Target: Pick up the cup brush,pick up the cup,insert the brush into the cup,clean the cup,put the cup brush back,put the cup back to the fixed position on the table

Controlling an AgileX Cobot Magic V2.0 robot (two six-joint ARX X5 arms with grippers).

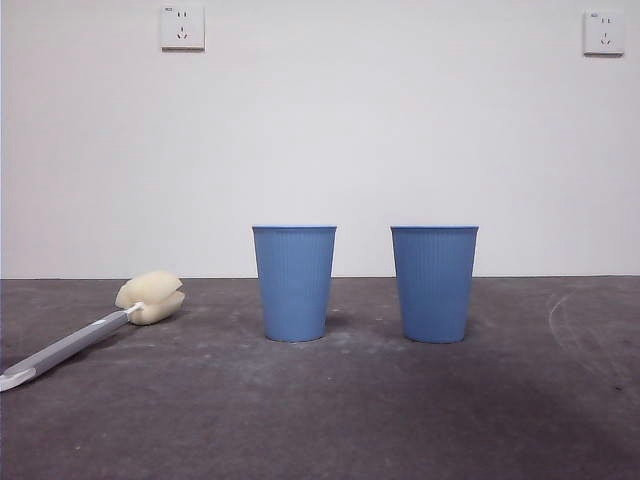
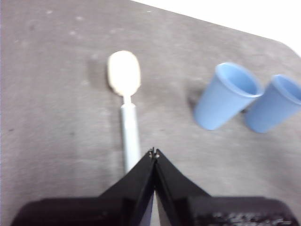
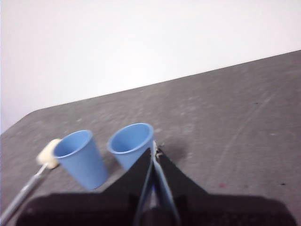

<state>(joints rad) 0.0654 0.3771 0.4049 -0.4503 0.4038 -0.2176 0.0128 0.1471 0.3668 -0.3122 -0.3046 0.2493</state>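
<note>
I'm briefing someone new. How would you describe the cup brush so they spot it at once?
On the dark grey table, look to the front view's left of the two blue cups. The cup brush lies flat there, the only long thing: grey handle, cream-yellow sponge head.

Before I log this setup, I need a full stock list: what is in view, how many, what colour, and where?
Blue ribbed plastic tumblers: two, blue, upright side by side mid-table.
Long-handled sponge cup brush: one, grey handle, cream-yellow head, lying flat on the table, left of the tumblers in the front view.
Matt table: one, dark grey, scuffed.
Wall sockets: two, white, high on the wall.
Left tool: black, shut, above the brush handle.
Right tool: black, shut, near one tumbler.
</note>
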